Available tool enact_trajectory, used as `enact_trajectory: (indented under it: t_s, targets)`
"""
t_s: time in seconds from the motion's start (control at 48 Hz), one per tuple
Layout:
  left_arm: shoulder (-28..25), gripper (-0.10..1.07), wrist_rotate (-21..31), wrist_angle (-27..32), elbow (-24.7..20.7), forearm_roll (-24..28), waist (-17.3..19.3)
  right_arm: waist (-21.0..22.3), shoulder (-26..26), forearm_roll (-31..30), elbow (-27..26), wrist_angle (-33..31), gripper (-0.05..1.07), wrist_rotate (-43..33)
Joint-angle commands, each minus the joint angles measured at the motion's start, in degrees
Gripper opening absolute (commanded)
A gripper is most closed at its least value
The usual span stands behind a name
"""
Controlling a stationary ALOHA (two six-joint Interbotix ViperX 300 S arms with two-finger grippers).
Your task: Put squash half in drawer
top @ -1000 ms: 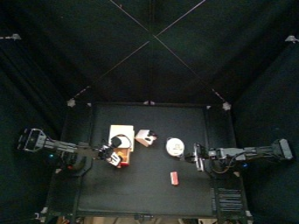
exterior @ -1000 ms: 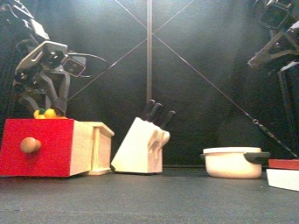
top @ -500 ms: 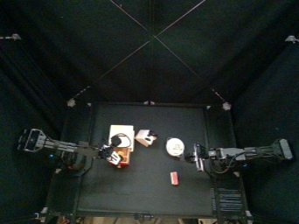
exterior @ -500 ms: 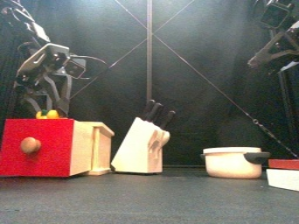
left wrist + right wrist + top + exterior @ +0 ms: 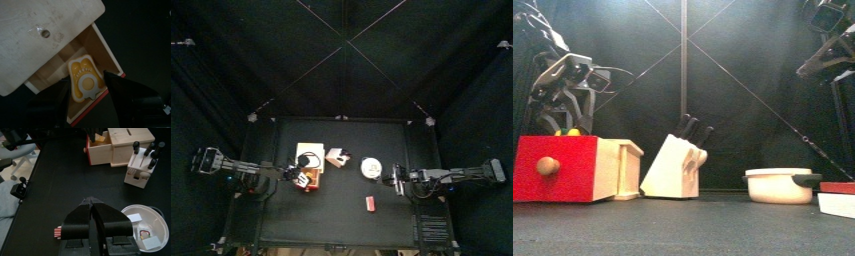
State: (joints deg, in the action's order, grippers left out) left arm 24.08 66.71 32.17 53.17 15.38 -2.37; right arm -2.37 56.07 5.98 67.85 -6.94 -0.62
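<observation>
The squash half [image 5: 85,80], yellow with a pale cut face, is held at the top of the pulled-out drawer [image 5: 110,52] of the cream-topped cabinet [image 5: 47,35]. My left gripper [image 5: 87,94] hangs just above it, jaws on either side of the squash and gripping it. In the front view the squash [image 5: 567,130] peeks over the red drawer front [image 5: 553,170], with the left gripper [image 5: 567,98] above it. In the top view the drawer [image 5: 306,179] stands open toward the table's front. My right gripper [image 5: 90,202] is shut and empty, resting at the table's right [image 5: 398,180].
A white knife block [image 5: 680,165] stands right of the cabinet. A white pot [image 5: 780,185] holding small items sits further right, also seen in the right wrist view [image 5: 143,223]. A red book [image 5: 372,203] lies near the front. A chair shows beyond the curtains.
My left gripper has shifted slightly over the open drawer. The squash half has moved with the gripper. The right arm has not moved.
</observation>
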Motion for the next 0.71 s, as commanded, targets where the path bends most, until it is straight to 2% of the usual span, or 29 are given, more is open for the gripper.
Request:
enact_trajectory:
  t_s: [0.0,0.208,0.562,0.688]
  targets:
    - [0.09,0.84,0.00,-0.79,-0.70,0.00,0.26,0.00,-0.70,0.00,-1.14,0.44,0.02,0.09]
    - [0.09,0.97,0.00,-0.79,-0.70,0.00,0.26,0.09,-0.70,0.00,-1.14,0.35,0.02,0.09]
    - [0.09,0.97,-0.09,-0.97,-0.88,0.00,0.35,0.00,-0.70,0.00,-1.23,0.35,0.02,0.09]
    - [0.18,0.97,-0.18,-3.08,-0.62,0.00,0.35,0.00,-0.70,0.00,-1.23,0.35,0.02,0.09]
